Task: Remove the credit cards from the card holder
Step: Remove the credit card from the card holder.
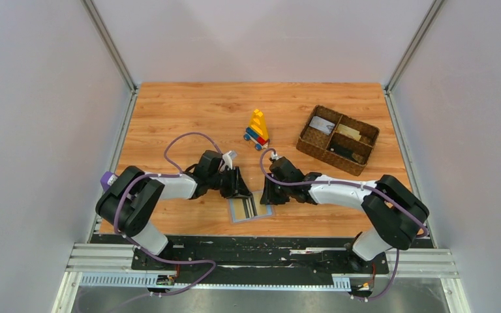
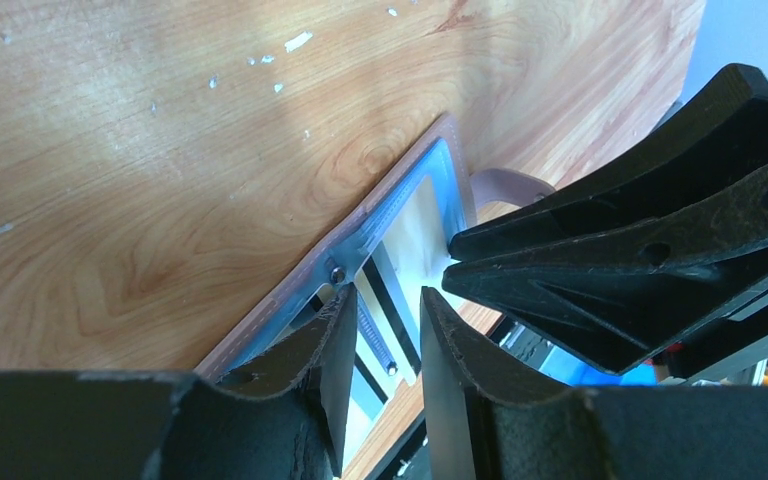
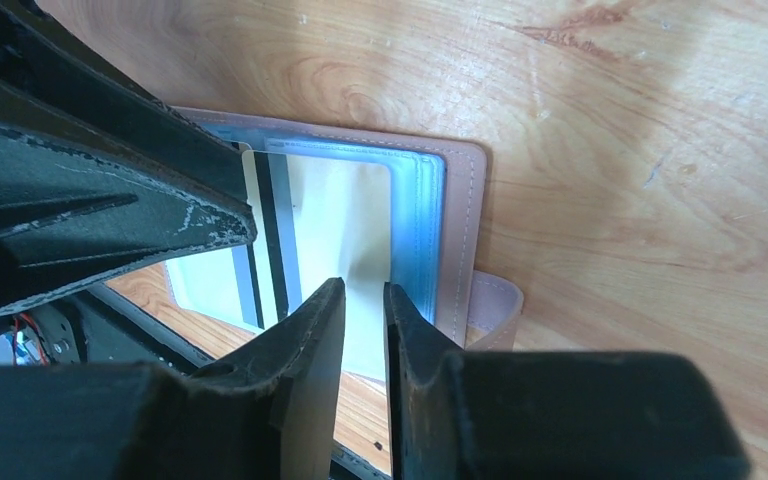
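Flanking card holder [image 1: 244, 210] edges, left gripper [image 1: 242, 194], right gripper [image 1: 267, 197]

No text, label, number or sign is legible in any view. The card [image 3: 330, 215] in the card holder [image 3: 460, 230], centre of the right wrist frame, shows only dark stripes. The basket [image 1: 323, 154] contents, upper right of the top frame, are too small to read.

The left arm [image 1: 169, 187] and right arm [image 1: 339, 191] share pale grey shells, bulky black joints and looping purple cables [image 1: 189, 134]. A purple cap [image 1: 108, 177] marks the left shoulder. The left gripper [image 2: 385, 300] and right gripper [image 3: 363, 290] have tapered matte-black fingers [image 2: 328, 345], scuffed pale along their edges.
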You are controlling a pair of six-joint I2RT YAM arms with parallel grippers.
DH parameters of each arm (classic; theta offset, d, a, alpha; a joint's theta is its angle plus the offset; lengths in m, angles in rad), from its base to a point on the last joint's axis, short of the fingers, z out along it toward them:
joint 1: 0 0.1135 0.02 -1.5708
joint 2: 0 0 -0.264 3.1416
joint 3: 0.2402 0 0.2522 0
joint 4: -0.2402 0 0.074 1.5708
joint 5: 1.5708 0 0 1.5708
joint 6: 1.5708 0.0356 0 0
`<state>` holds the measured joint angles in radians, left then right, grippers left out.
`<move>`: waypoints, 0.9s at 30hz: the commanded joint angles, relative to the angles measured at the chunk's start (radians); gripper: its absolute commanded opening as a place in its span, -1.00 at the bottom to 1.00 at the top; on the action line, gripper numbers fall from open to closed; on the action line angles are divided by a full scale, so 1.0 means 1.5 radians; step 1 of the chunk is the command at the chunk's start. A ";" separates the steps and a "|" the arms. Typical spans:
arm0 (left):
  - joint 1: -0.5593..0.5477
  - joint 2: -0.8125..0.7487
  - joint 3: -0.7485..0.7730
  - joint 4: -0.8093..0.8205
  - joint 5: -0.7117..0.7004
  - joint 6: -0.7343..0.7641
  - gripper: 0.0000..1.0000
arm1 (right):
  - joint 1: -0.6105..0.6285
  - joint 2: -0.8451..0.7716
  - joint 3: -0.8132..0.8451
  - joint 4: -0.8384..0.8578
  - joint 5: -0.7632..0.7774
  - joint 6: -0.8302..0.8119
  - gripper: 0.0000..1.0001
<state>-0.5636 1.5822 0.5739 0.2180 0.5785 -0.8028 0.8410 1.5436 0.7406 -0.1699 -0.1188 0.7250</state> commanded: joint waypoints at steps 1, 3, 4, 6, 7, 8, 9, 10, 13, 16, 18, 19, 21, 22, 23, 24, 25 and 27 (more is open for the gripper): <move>-0.009 0.007 -0.020 0.059 -0.008 -0.019 -0.26 | -0.003 0.011 -0.003 0.031 -0.010 0.012 -0.57; -0.010 0.006 -0.026 0.068 -0.007 -0.025 -0.30 | -0.003 0.016 -0.003 0.032 -0.013 0.014 -0.58; -0.011 0.005 -0.029 0.071 -0.007 -0.028 -0.32 | -0.003 0.017 -0.004 0.033 -0.013 0.015 -0.58; -0.011 0.003 -0.034 0.078 -0.004 -0.033 -0.39 | -0.004 0.020 -0.004 0.034 -0.014 0.016 -0.58; -0.012 0.002 -0.035 0.084 -0.004 -0.036 -0.43 | -0.004 0.020 -0.004 0.034 -0.014 0.016 -0.59; -0.011 0.000 -0.038 0.087 -0.001 -0.040 -0.46 | -0.004 0.020 -0.005 0.034 -0.014 0.016 -0.59; -0.011 -0.001 -0.039 0.093 0.001 -0.042 -0.52 | -0.005 0.019 -0.006 0.034 -0.014 0.017 -0.59; -0.011 -0.002 -0.041 0.096 0.004 -0.048 -0.55 | -0.005 0.018 -0.006 0.034 -0.012 0.017 -0.59; -0.011 -0.009 -0.042 0.099 0.009 -0.058 -0.78 | -0.008 0.015 -0.008 0.033 -0.012 0.017 -0.59; -0.010 -0.024 -0.041 0.084 -0.002 -0.062 -0.98 | -0.012 0.013 -0.012 0.033 -0.011 0.014 -0.59; -0.011 -0.038 -0.039 0.055 -0.015 -0.061 -1.00 | -0.013 0.011 -0.014 0.033 -0.006 0.013 -0.59; -0.010 -0.049 -0.037 0.048 -0.023 -0.060 -1.00 | -0.014 0.011 -0.014 0.033 -0.004 0.012 -0.59; -0.010 -0.062 -0.032 0.019 -0.037 -0.052 -1.00 | -0.015 0.010 -0.014 0.032 -0.001 0.009 -0.59; -0.010 -0.066 -0.030 0.000 -0.041 -0.050 -1.00 | -0.016 0.010 -0.013 0.032 0.000 0.009 -0.59; -0.011 -0.072 -0.027 -0.008 -0.048 -0.046 -1.00 | -0.017 0.010 -0.013 0.033 -0.001 0.008 -0.59; -0.011 -0.074 -0.026 -0.017 -0.050 -0.046 -1.00 | -0.017 0.010 -0.013 0.033 0.000 0.009 -0.59; -0.010 -0.077 -0.026 -0.020 -0.051 -0.045 -1.00 | -0.018 0.010 -0.012 0.033 0.000 0.008 -0.59; -0.010 -0.079 -0.027 -0.024 -0.051 -0.048 -1.00 | -0.018 0.010 -0.012 0.033 0.001 0.008 -0.59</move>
<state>-0.5755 1.4960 0.5137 0.2268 0.5350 -0.8898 0.8223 1.5558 0.7334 -0.1383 -0.1455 0.7395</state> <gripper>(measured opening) 0.007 0.207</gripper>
